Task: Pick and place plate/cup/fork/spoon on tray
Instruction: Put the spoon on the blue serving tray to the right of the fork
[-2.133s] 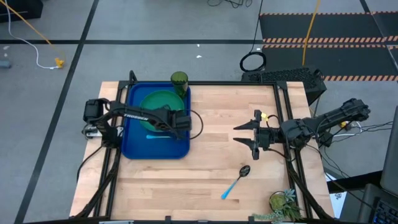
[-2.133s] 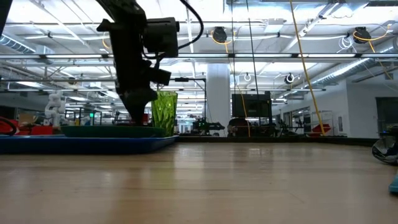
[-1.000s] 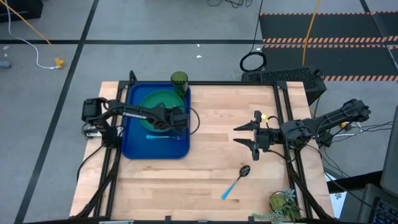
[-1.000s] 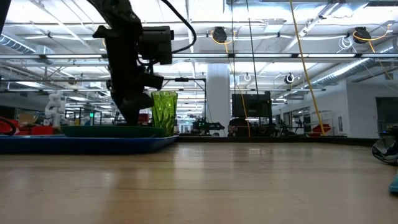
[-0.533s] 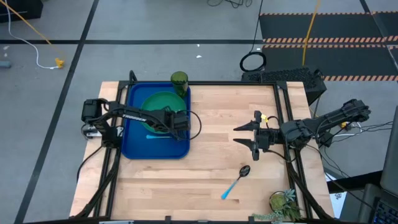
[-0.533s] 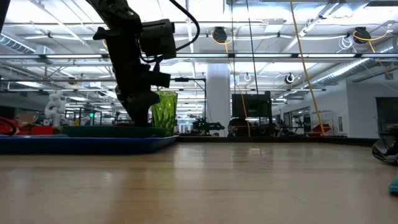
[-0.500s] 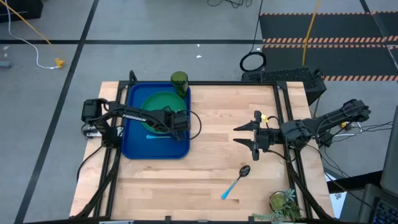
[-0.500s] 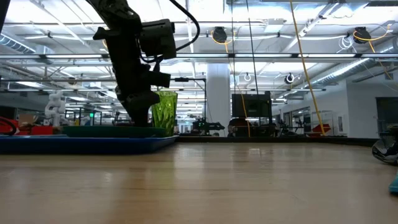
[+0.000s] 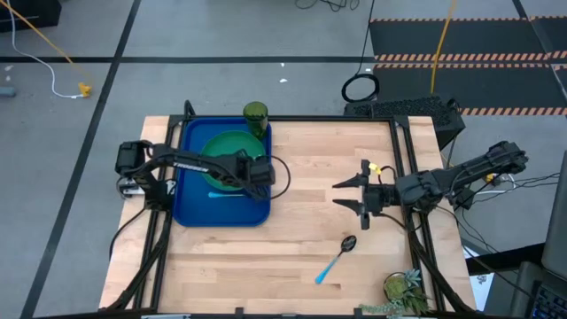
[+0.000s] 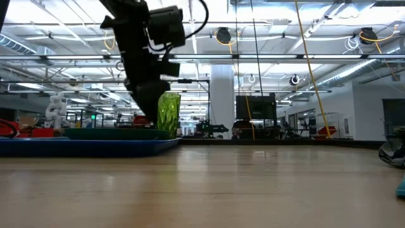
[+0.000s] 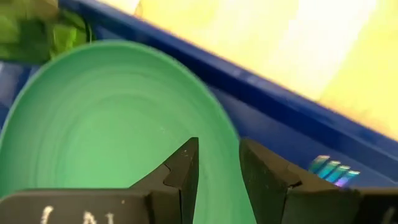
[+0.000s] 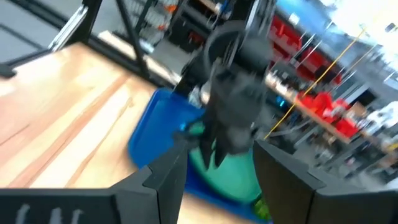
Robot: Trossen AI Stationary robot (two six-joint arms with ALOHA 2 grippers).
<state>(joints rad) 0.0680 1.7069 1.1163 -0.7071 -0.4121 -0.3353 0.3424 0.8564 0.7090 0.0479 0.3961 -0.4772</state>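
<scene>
The deep-blue tray lies at the table's left. On it sit the teal-green plate and, beside the plate's near side, the fork, whose pale tines show in the left wrist view. The olive cup stands at the tray's far right corner. The spoon lies on the bare wood at the near right. My left gripper hovers over the plate's right rim, fingers a little apart and empty. My right gripper is open and empty above the table's right half.
A small potted plant stands at the table's near right corner. Bare wood lies between the tray and the spoon. In the low view the spoon's dark bowl shows at the right edge.
My left gripper has risen a little above the plate and drifted toward the table's right edge. The plate, fork, cup and spoon have stayed where they were.
</scene>
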